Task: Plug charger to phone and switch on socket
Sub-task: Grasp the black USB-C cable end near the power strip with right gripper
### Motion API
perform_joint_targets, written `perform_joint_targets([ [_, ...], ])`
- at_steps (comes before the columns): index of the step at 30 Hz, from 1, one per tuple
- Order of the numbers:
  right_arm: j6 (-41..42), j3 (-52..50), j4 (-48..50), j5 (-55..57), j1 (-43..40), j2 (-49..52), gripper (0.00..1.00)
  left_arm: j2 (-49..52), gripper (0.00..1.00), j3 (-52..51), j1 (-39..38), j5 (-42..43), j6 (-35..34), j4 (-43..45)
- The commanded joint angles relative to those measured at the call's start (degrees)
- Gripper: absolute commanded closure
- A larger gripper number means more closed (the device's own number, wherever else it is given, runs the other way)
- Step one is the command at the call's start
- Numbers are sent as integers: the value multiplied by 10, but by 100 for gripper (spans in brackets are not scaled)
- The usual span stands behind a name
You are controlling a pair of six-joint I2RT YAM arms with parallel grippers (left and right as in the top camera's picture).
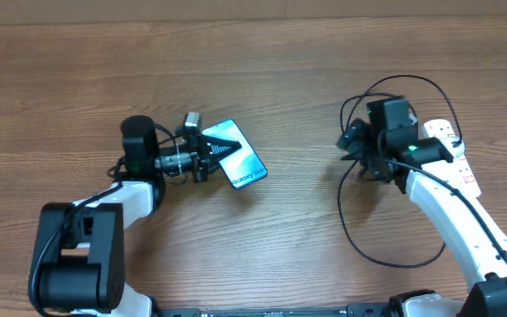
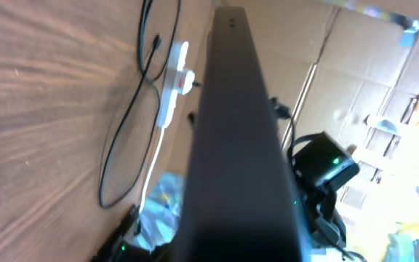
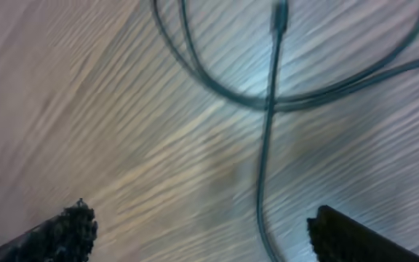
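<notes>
Phone (image 1: 246, 165) sits clamped in my left gripper (image 1: 223, 146); the right gripper (image 3: 201, 215) hangs wide over the charger (image 3: 266, 153), whose loops could foul my pinch.

phone (image 1: 243, 164) | screen, lower end | reads "Galaxy S24"

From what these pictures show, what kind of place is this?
Probably a robotics lab or workshop: a brown wood-grain table, tan cardboard boxes behind it, and a white robot arm standing at its edge.
</notes>
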Motion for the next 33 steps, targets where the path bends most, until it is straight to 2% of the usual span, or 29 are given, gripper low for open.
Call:
perform_joint_targets([
  [1, -83, 6, 46, 44, -33, 26, 19, 14, 96, 5, -20, 11, -33, 11],
  [3, -103, 6, 70, 47, -40, 53, 20, 14, 96, 5, -21, 9, -34, 20],
  [6, -104, 6, 96, 74, -44, 90, 27, 14, 96, 5, -21, 8, -34, 22],
  [12, -102, 6, 156, 115, -44, 169, 32, 14, 96, 5, -21, 8, -34, 21],
  [24, -96, 7, 216, 123, -66, 245, 38, 14, 96, 5, -21, 5, -34, 21],
  [26, -96, 7, 219, 123, -68, 254, 41, 14, 96, 5, -21, 4, -34, 21],
  [29, -96, 7, 220, 99, -68, 271, 53, 14, 96, 5, -21, 4, -30, 21],
  [33, -96, 7, 210, 46, -66, 290, 63, 14, 96, 5, -21, 3, -25, 21],
])
